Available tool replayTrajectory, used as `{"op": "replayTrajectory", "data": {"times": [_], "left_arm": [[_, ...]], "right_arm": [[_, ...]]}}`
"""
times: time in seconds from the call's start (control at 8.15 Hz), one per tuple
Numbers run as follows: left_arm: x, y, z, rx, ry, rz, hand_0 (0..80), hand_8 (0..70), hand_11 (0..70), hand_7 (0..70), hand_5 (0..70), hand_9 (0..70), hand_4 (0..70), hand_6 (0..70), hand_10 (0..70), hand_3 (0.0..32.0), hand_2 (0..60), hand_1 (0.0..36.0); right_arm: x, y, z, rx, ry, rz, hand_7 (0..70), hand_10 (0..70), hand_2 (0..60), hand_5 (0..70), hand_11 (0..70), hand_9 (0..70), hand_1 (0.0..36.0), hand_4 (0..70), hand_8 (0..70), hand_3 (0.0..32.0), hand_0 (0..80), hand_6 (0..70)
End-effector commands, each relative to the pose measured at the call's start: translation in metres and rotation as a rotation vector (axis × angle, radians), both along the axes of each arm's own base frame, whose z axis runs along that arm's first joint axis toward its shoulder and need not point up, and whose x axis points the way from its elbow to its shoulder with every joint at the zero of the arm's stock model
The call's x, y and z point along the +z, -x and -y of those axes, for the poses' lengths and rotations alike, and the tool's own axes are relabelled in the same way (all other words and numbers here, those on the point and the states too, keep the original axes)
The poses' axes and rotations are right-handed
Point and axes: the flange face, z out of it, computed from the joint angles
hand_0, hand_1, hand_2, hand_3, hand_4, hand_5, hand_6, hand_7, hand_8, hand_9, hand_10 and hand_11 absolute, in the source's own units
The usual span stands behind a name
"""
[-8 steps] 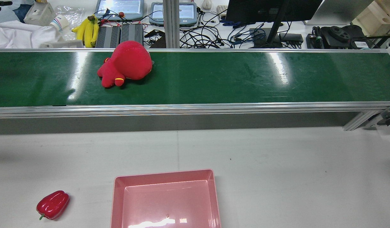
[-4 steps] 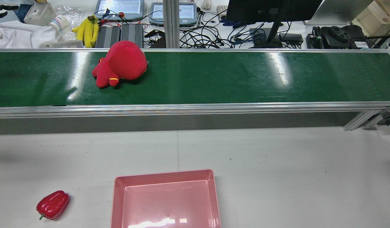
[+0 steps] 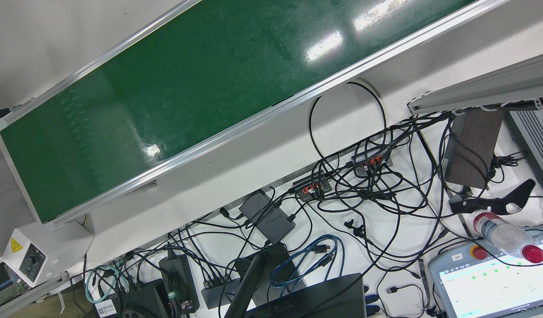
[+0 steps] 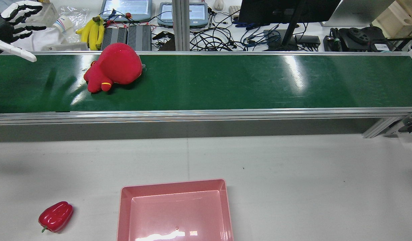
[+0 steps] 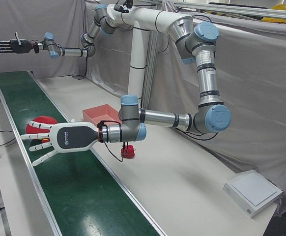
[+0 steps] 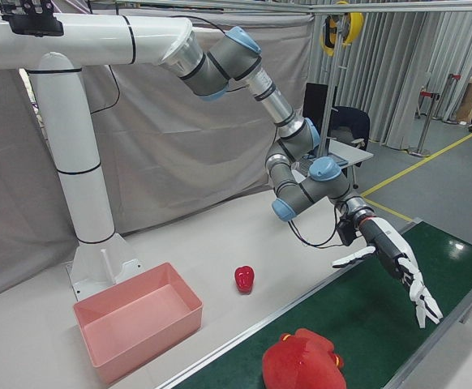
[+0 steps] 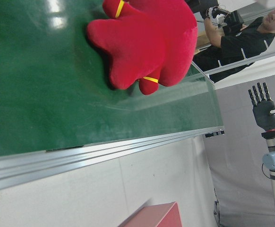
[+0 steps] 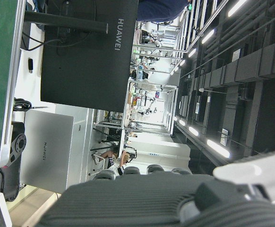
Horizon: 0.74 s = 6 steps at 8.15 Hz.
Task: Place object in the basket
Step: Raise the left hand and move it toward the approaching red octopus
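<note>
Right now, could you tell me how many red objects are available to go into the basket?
2: a red plush toy lying on the green conveyor belt, and a red bell pepper on the white table.

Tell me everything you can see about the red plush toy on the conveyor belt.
The red plush toy is soft-looking fabric: a rounded body with stubby limbs, two of them ringed by thin yellow bands. It lies on its side on the green conveyor belt, toward the far rail and the belt's left part in the rear view. Nothing grips it; the left robot hand hovers open close by, not touching.
</note>
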Motion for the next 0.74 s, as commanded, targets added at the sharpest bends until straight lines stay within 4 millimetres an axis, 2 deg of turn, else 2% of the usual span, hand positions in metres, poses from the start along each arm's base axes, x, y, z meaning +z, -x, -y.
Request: {"op": "replayTrajectory", "data": {"times": [0.0, 0.49, 0.61], "left_arm": [[0.0064, -0.0111, -0.0022, -0.016, 0.014, -0.001, 53.6, 14.4, 5.0, 8.4, 28.5, 13.7, 0.0, 3.7, 2.2, 23.8, 0.0, 13.2], [0.0061, -0.0104, -0.0015, -0.051, 0.002, 0.028, 53.5, 14.4, 4.7, 8.3, 28.9, 14.0, 0.0, 3.7, 2.0, 23.4, 0.0, 13.7], [0.0070, -0.0160, -0.0030, -0.050, 0.002, 0.032, 54.3, 14.2, 4.7, 8.2, 28.7, 13.6, 0.0, 3.5, 1.9, 24.2, 0.0, 14.2]], "right_arm": [[-0.0002, 0.0000, 0.0000, 0.000, 0.000, 0.000, 0.0, 0.0, 0.0, 0.0, 0.0, 0.0, 0.0, 0.0, 0.0, 0.0, 0.0, 0.0], [0.0005, 0.0000, -0.0001, 0.000, 0.001, 0.000, 0.0, 0.0, 0.0, 0.0, 0.0, 0.0, 0.0, 0.0, 0.0, 0.0, 0.0, 0.0], [-0.0002, 0.0000, 0.0000, 0.000, 0.000, 0.000, 0.0, 0.0, 0.0, 0.0, 0.0, 0.0, 0.0, 0.0, 0.0, 0.0, 0.0, 0.0]]}}
